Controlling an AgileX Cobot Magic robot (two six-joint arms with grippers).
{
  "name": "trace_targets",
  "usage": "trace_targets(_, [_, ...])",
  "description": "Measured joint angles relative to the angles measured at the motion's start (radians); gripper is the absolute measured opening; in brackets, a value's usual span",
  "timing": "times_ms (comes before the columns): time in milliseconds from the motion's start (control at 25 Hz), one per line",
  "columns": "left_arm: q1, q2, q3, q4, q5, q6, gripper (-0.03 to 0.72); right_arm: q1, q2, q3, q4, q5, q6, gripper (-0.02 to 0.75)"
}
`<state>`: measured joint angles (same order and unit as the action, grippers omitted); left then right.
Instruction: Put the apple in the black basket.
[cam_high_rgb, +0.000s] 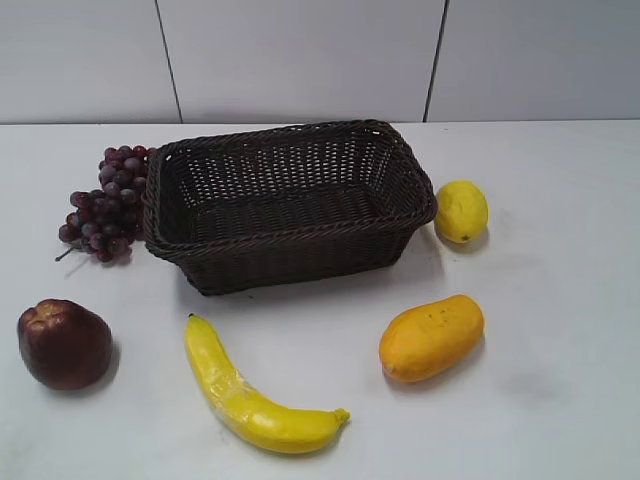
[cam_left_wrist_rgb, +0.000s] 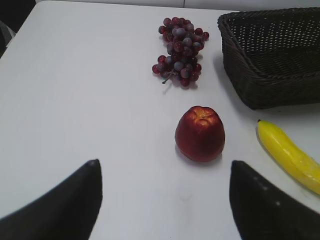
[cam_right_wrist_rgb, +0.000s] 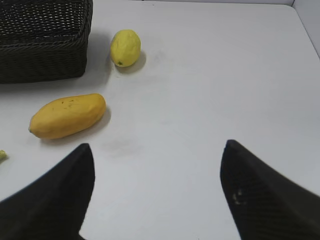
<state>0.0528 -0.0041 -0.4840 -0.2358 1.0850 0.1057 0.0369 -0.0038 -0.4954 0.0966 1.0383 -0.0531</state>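
Two grippers wait apart from everything, and we judge the reach for the apple (cam_left_wrist_rgb: 200, 134) is the step in hand. Our left gripper (cam_left_wrist_rgb: 165, 200) has its fingers spread wide with nothing between them; the apple stands on the table ahead of it, slightly right of the gap's centre. To do this well, we would shift a little right, come down with the fingers either side of the widest part, and close gently so the round fruit does not roll. The grapes (cam_left_wrist_rgb: 181, 50) lie farther ahead and the banana (cam_left_wrist_rgb: 290, 154) off to the right, so we should stay clear of both. The basket (cam_left_wrist_rgb: 270, 55) sits ahead and right, empty. The apple is dark red, round, upright, with a paler dimpled top. Our right gripper (cam_right_wrist_rgb: 157, 192) is likewise spread and holds nothing.
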Motion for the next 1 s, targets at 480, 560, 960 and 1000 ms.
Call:
trace_targets(480, [0.000,0.000,0.000,-0.001,0.000,0.000,0.589,0.000,0.000,0.000,0.000,0.000,0.000,0.589])
trace_targets(560, [0.000,0.000,0.000,-0.001,0.000,0.000,0.589,0.000,0.000,0.000,0.000,0.000,0.000,0.589])
trace_targets(960, [0.000,0.000,0.000,-0.001,0.000,0.000,0.589,0.000,0.000,0.000,0.000,0.000,0.000,0.589])
trace_targets(1000, [0.000,0.000,0.000,-0.001,0.000,0.000,0.589,0.000,0.000,0.000,0.000,0.000,0.000,0.589])
